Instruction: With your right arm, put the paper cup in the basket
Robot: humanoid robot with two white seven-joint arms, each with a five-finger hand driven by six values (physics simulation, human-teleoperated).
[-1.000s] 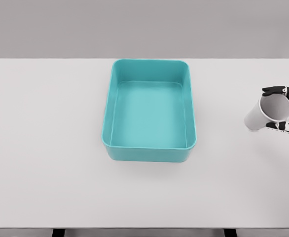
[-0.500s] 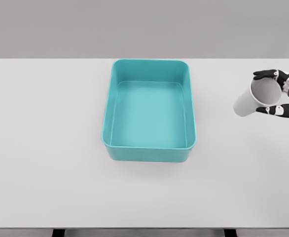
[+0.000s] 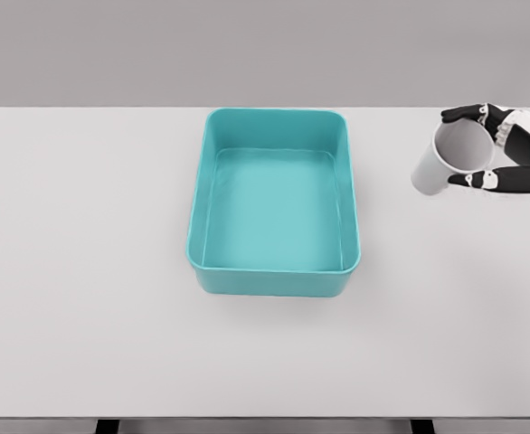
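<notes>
A white paper cup (image 3: 446, 158) hangs tilted above the table at the right, its open mouth turned toward me and to the right. My right hand (image 3: 468, 147) is shut on the cup near its rim, one dark finger over the top and another under it. The teal rectangular basket (image 3: 205, 193) sits in the middle of the white table, with nothing visible inside. The cup is to the right of the basket, about level with its far half. My left arm does not show.
The white table (image 3: 84, 271) spreads wide to the left, right and front of the basket. Its front edge runs along the bottom of the picture. A plain grey wall stands behind.
My right hand has carried the cup up and to the left, closer to the basket. The basket has not moved.
</notes>
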